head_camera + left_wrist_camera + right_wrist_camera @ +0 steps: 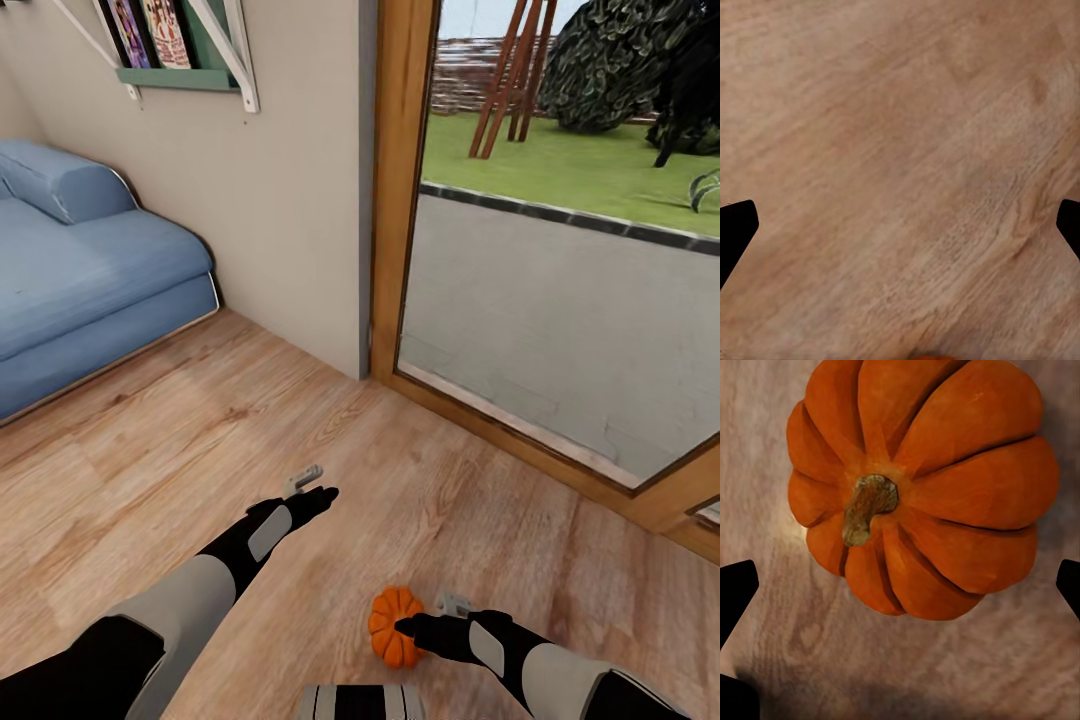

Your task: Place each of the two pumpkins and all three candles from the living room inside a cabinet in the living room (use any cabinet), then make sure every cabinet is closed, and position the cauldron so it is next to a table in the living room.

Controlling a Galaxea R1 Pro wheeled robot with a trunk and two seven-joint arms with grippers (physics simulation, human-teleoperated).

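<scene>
One orange ribbed pumpkin [390, 622] with a short brown stem [868, 507] rests on the light wood plank floor [180, 440], just ahead of my base. My right gripper [408, 630] hovers directly over it, open. In the right wrist view the pumpkin [945, 472] lies beyond the two black fingertips [735, 592], which stand wide apart and touch nothing. My left gripper [322, 497] reaches forward over bare floor, open and empty. Its wrist view looks onto wood planks between spread fingertips [735, 225], with a sliver of orange [926, 357] at one edge.
A blue sofa [80, 270] stands at the left against a beige wall [290, 200]. A green wall shelf [175, 75] holds books. A wooden-framed glass door [400, 200] runs along the right, with paving and lawn outside. Open floor lies between the sofa and the door.
</scene>
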